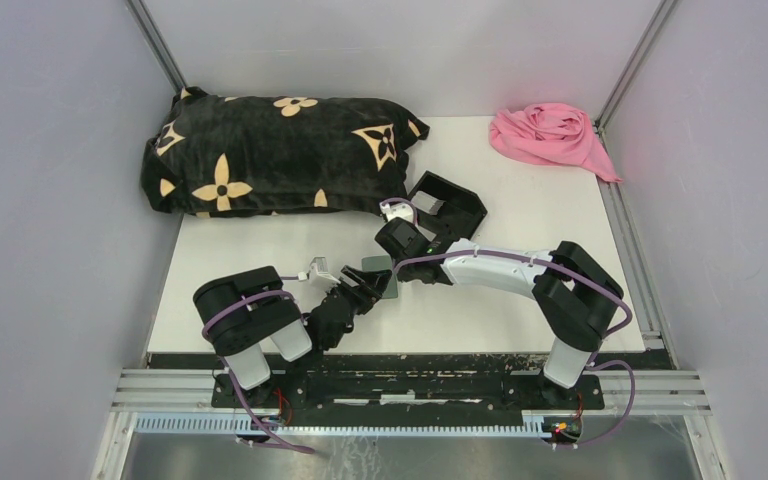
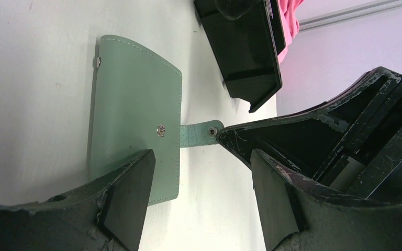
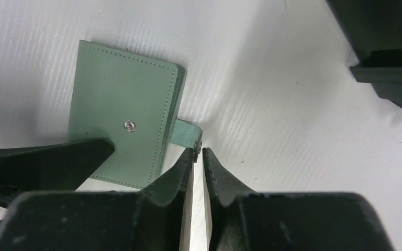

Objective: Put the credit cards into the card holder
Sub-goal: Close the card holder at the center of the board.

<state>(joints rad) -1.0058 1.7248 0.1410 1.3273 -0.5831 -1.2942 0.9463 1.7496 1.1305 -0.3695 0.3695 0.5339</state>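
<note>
The sage-green card holder (image 1: pixel 382 270) (image 2: pixel 136 99) (image 3: pixel 120 104) lies closed and flat on the white table, its snap tab (image 2: pixel 193 134) (image 3: pixel 188 130) unsnapped and sticking out sideways. My right gripper (image 3: pixel 198 150) (image 1: pixel 392 276) has its tips nearly together, pinching the end of that tab. My left gripper (image 2: pixel 200 157) (image 1: pixel 365 287) is open just above the holder; one finger (image 2: pixel 128 198) hangs over the holder's near corner, the other over bare table. The credit cards are out of view.
A black open-topped box (image 1: pixel 448 205) (image 2: pixel 246 47) (image 3: pixel 387 47) lies tipped just behind the holder. A black flower-patterned cushion (image 1: pixel 270 150) fills the back left. A pink cloth (image 1: pixel 550 135) sits in the back right corner. Grey walls close in both sides.
</note>
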